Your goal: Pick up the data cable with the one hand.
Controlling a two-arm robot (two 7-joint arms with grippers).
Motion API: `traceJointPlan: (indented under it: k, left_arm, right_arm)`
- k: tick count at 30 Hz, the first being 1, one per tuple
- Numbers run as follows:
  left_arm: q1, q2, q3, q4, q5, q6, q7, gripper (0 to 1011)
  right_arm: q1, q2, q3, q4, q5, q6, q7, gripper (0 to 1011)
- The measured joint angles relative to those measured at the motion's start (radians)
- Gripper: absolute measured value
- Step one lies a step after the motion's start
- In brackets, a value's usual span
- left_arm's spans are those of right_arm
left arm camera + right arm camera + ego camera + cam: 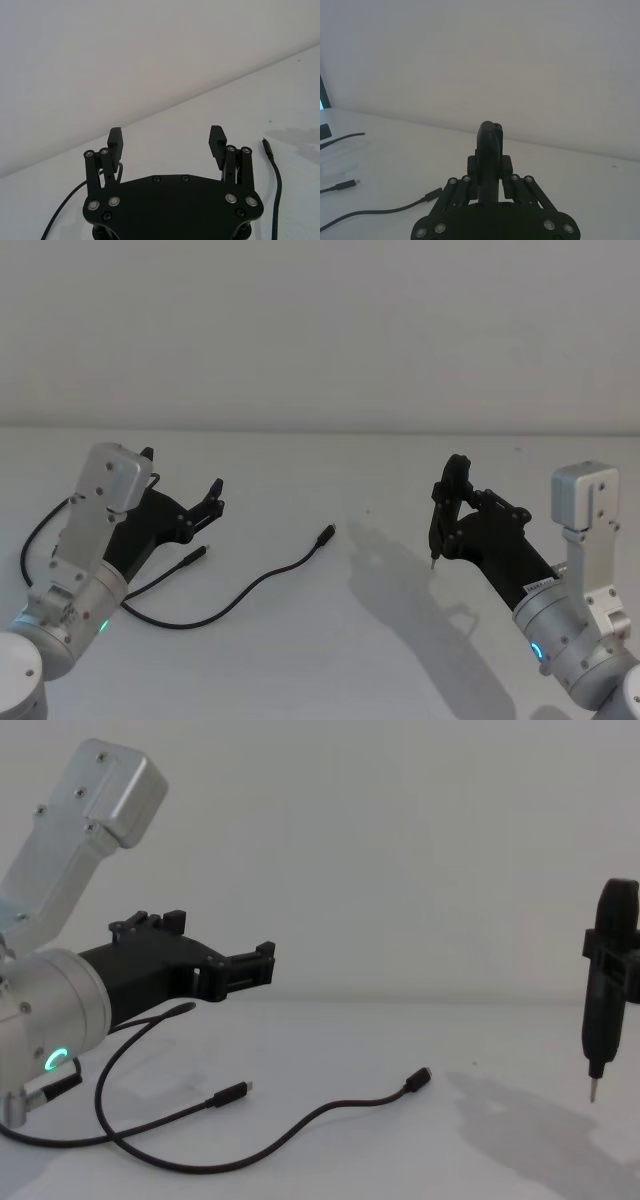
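The data cable (262,582) lies on the white table as a thin black curve. One small plug (327,533) points right, the other plug (194,555) rests close to my left arm. My left gripper (182,473), black on a silver wrist with a green ring, hovers open above the cable's left part, nothing between its fingers (115,138). From the left wrist, the cable (276,182) runs beside the gripper (166,137). Low across the table, the cable (300,1125) sits below the left gripper (225,935). My right gripper (455,502) is shut on a pen-shaped tool (598,1020).
The tool's metal tip (591,1095) hangs just above the table at the right, casting a shadow. A loop of black lead (40,530) curves at the far left by the silver wrist. A plain wall rises behind the table's far edge (320,428).
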Motion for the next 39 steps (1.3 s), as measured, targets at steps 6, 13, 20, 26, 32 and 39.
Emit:
traceJointPlan:
  k: [6, 13, 20, 26, 32, 39]
  left_arm:
    - [0.000, 0.000, 0.000, 0.000, 0.000, 0.000, 0.000, 1001]
    - [0.000, 0.000, 0.000, 0.000, 0.000, 0.000, 0.000, 1001]
    - [0.000, 0.000, 0.000, 0.000, 0.000, 0.000, 0.000, 1001]
    - [0.000, 0.000, 0.000, 0.000, 0.000, 0.000, 0.000, 1001]
    - [0.000, 0.000, 0.000, 0.000, 0.000, 0.000, 0.000, 1001]
    - [0.000, 0.000, 0.000, 0.000, 0.000, 0.000, 0.000, 1001]
  right_arm:
    - [0.000, 0.000, 0.000, 0.000, 0.000, 0.000, 0.000, 275]
    - [0.000, 0.000, 0.000, 0.000, 0.000, 0.000, 0.000, 275]
    - [0.000, 0.000, 0.000, 0.000, 0.000, 0.000, 0.000, 275]
    - [0.000, 0.000, 0.000, 0.000, 0.000, 0.000, 0.000, 275]
    - [0.000, 0.000, 0.000, 0.000, 0.000, 0.000, 0.000, 275]
    - [0.000, 0.000, 0.000, 0.000, 0.000, 0.000, 0.000, 275]
